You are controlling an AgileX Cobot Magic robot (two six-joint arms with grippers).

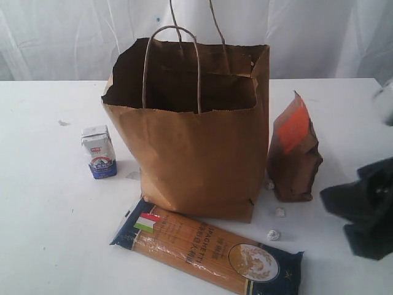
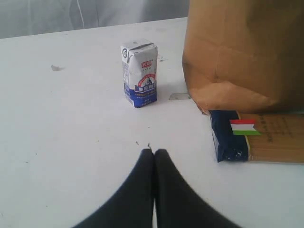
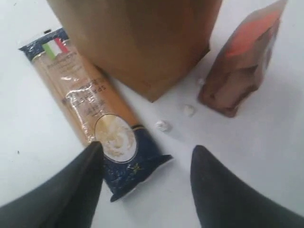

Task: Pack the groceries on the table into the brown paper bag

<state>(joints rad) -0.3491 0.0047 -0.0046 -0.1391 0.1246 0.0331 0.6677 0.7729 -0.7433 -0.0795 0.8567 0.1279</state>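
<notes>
**Exterior view.** A white curtain [image 1: 61,31] backs a white table [image 1: 43,233] with a few small marks. The brown paper bag [image 1: 196,160] stands upright and open at centre. The small milk carton [image 1: 99,152] stands beside it on the left and the brown-orange pouch [image 1: 293,150] on the right. The spaghetti pack [image 1: 206,249] lies flat in front, touching the bag's base. Small foil balls [image 1: 274,235] lie between pouch and pack. The right gripper [image 1: 362,209] shows as a dark blur at the right edge.

**Left wrist view.** The left gripper [image 2: 153,152] hangs low over bare table, fingers pressed together and holding nothing. The carton stands well apart from it.

**Right wrist view.** The right gripper [image 3: 147,147] hovers over the dark-blue end of the spaghetti pack [image 3: 90,99], fingers apart and empty.

**Step in hand (judged).** Picking up the spaghetti. Close across the pack's narrow width, avoid the foil balls [image 3: 163,125], and tip the pack on end before the bag's mouth. Firm pressure may snap the strands.
</notes>
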